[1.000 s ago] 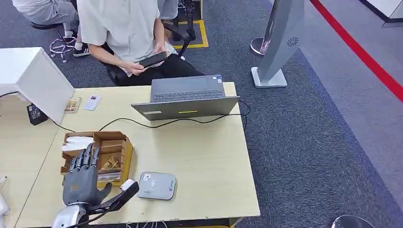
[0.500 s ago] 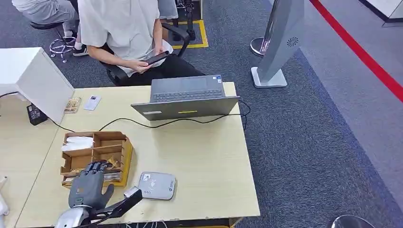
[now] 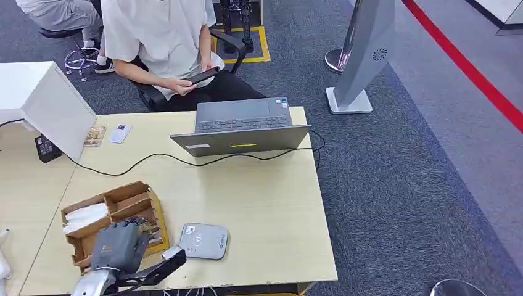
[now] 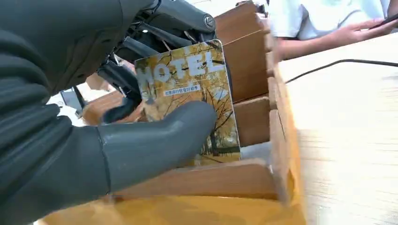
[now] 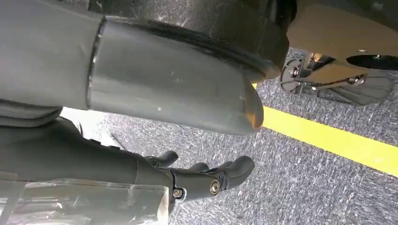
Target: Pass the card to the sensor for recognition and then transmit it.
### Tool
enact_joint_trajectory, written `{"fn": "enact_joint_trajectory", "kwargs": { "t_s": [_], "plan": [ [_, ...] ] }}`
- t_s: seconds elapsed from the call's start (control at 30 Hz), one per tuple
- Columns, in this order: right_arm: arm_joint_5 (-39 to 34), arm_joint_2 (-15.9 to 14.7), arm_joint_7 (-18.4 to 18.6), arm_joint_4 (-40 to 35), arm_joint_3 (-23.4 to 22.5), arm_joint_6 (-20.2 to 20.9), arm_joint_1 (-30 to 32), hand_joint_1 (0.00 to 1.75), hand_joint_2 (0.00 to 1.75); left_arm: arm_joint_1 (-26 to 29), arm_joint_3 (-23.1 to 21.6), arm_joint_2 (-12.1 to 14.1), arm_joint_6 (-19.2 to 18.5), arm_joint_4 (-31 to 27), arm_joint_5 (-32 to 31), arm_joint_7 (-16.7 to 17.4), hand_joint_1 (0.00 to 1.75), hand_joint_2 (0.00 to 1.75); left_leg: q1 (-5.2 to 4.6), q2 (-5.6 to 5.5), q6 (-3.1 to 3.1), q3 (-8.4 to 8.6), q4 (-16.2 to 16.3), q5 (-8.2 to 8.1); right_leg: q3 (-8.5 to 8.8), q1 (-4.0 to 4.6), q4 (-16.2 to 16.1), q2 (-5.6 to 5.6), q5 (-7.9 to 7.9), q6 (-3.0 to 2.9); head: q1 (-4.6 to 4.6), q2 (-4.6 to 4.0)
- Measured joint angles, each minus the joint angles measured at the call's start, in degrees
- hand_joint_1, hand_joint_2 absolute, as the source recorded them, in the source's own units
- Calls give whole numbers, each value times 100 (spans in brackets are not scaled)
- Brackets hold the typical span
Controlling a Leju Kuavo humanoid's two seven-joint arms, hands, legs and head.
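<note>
The dark grey left hand (image 3: 120, 246) reaches down into the brown wooden compartmented box (image 3: 86, 208) that sits skewed near the front left corner of the pale wooden desk (image 3: 265, 197). In the left wrist view the same hand (image 4: 84, 140) pinches a glossy yellow card printed with autumn trees and the word HOTEL (image 4: 192, 101): the thick grey thumb presses on the card's printed face and the darker fingers (image 4: 123, 77) lie behind it. The card stands nearly upright, its lower edge down inside one of the box's compartments, behind the front wall. Whether it has lifted clear of the compartment floor cannot be told.

Just beside the box, toward the desk's front edge, lies the flat grey rounded card sensor (image 3: 204, 240), apart from the hand. A grey laptop (image 3: 242, 126) stands open at the far edge, with a black cable (image 3: 154, 155) running across the desk. A person in a light shirt (image 3: 163, 37) sits beyond it, holding a dark phone (image 3: 198, 76).

The right hand (image 5: 206, 180) hangs over grey carpet (image 5: 300, 183) with a yellow stripe, its fingers loosely curved, apart and holding nothing.
</note>
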Motion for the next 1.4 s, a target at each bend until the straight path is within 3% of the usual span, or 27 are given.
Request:
{"fn": "enact_joint_trajectory", "kwargs": {
  "t_s": [0.5,1.4],
  "plan": [
    [72,4,2,0,-37,-2,-1,0,0,7,0,-39,219,0,-164,111,175,175,0,0,0,0,0,0,0,0,0,0,0,0,0,0],
    [87,9,2,-9,-96,-4,-1,0,0,27,-4,-129,262,-182,-431,144,175,175,0,0,0,-1,0,0,0,0,0,0,0,0,0,0]
  ]
}}
